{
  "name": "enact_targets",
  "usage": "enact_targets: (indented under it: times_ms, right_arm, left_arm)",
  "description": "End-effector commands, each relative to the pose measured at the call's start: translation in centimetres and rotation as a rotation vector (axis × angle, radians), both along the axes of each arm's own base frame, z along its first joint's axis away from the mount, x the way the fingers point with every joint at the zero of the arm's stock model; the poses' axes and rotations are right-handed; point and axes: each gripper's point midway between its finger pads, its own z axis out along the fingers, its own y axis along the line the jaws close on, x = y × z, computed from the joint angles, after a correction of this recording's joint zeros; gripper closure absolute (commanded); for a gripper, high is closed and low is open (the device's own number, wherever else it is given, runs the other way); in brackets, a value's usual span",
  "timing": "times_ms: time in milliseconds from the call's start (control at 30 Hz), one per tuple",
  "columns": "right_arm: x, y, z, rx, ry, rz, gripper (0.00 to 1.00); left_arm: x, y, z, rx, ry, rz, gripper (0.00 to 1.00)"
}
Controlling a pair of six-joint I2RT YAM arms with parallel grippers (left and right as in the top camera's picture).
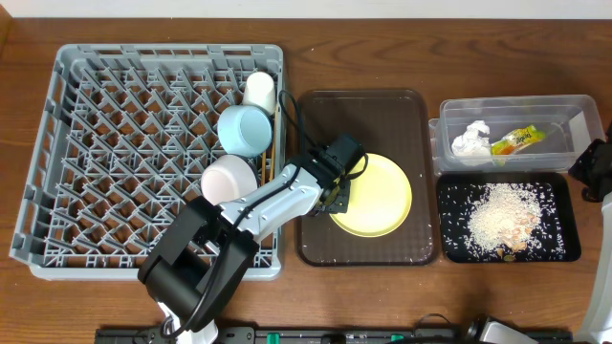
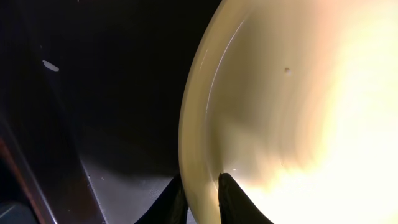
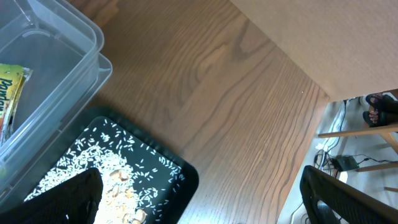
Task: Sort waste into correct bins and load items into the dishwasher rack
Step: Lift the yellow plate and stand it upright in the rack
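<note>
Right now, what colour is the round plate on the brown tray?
The plate is plain pale yellow; the overhead view shows it best.

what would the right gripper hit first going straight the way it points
Probably the bare wooden table beside the black tray's corner; nothing shows between it and the open right gripper. Depth is unclear, so the tray rim may come first.
</note>
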Motion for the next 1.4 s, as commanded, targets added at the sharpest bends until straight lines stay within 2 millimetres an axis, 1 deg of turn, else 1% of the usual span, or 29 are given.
enact_targets:
  times_ms: [0,167,200,267,367,433,500,533,600,633,667,700,733,767,833,867,933,1000,1067,1100,1133,1300,1367]
  right_arm:
    - [-0.3,-0.4,1.0,-0.023,-0.018,-0.014,0.01]
    - [-0.3,-0.4,1.0,-0.022,-0.019,-0.015,0.01]
    - [-0.3,-0.4,1.0,-0.023,-0.018,-0.014,0.01]
    - [-0.3,-0.4,1.0,-0.023,-0.018,-0.014,0.01]
    - [-0.3,-0.4,1.0,-0.023,-0.018,-0.014,0.01]
    - [-0.3,-0.4,1.0,-0.022,-0.019,-0.014,0.01]
    - [-0.3,-0.4,1.0,-0.022,-0.019,-0.015,0.01]
    - [-0.3,-0.4,1.0,-0.022,-0.018,-0.014,0.01]
    - [-0.3,-0.4,1.0,-0.023,-0.018,-0.014,0.01]
    - [-0.3,-0.4,1.0,-0.022,-0.019,-0.015,0.01]
    - [-0.3,-0.4,1.0,-0.023,-0.018,-0.014,0.01]
    - [-0.3,-0.4,1.0,-0.022,-0.019,-0.015,0.01]
    - [-0.3,-0.4,1.0,-0.022,-0.018,-0.014,0.01]
    - [-0.3,-0.4,1.0,-0.022,-0.019,-0.014,0.01]
    - [-0.3,-0.4,1.0,-0.022,-0.018,-0.014,0.01]
    - [-0.3,-0.4,1.0,-0.022,-0.019,-0.014,0.01]
    - [-0.3,-0.4,1.0,-0.022,-0.018,-0.014,0.01]
    - [-0.3,-0.4,1.0,-0.022,-0.018,-0.014,0.01]
    - [-0.3,-0.4,1.0,-0.022,-0.019,-0.014,0.01]
    - [-0.3,-0.4,1.0,-0.022,-0.019,-0.014,0.01]
    - [-0.3,-0.4,1.0,-0.022,-0.019,-0.015,0.01]
    - [-0.3,-0.4,1.0,-0.022,-0.018,-0.014,0.01]
    - [-0.3,-0.4,1.0,-0.022,-0.018,-0.014,0.01]
  left_arm:
    - [-0.5,0.3,-0.7,0.008,0.019,0.001,0.79]
    - [-0.7,0.5,-2.0,-0.005,0.003,0.0,0.79]
    - [-0.7,0.5,-2.0,-0.007,0.002,0.0,0.81]
    - [-0.6,0.4,-2.0,-0.01,-0.002,0.0,0.93]
    - [-0.2,0.1,-1.2,-0.02,-0.014,0.0,0.94]
    - [0.3,-0.1,0.2,-0.027,-0.04,0.003,0.94]
    - [1.3,0.0,2.6,-0.022,-0.1,0.013,0.94]
    - [1.9,0.3,4.1,-0.016,-0.142,0.018,0.94]
    - [3.3,1.2,8.0,0.01,-0.26,0.028,0.94]
    - [4.0,1.9,10.4,0.027,-0.333,0.034,0.94]
    - [4.5,2.6,12.6,0.043,-0.401,0.039,0.94]
    - [5.0,3.7,15.3,0.067,-0.487,0.049,0.94]
    - [5.3,4.7,17.5,0.091,-0.559,0.06,0.94]
    - [5.5,6.2,20.1,0.129,-0.646,0.081,0.94]
    - [5.4,9.2,24.2,0.219,-0.782,0.133,0.94]
    - [5.2,11.0,26.3,0.281,-0.852,0.167,0.94]
    - [4.4,14.3,29.6,0.411,-0.949,0.223,0.94]
    - [3.7,17.1,31.7,0.555,-0.997,0.262,0.94]
    - [3.3,19.5,32.9,0.689,-1.004,0.298,0.94]
    - [3.3,20.9,33.1,0.767,-0.992,0.317,0.94]
    - [3.3,21.7,33.1,0.803,-0.978,0.331,0.94]
    - [4.8,26.7,31.0,0.945,-0.854,0.428,0.94]
    - [5.7,29.3,29.7,1.011,-0.782,0.474,0.94]
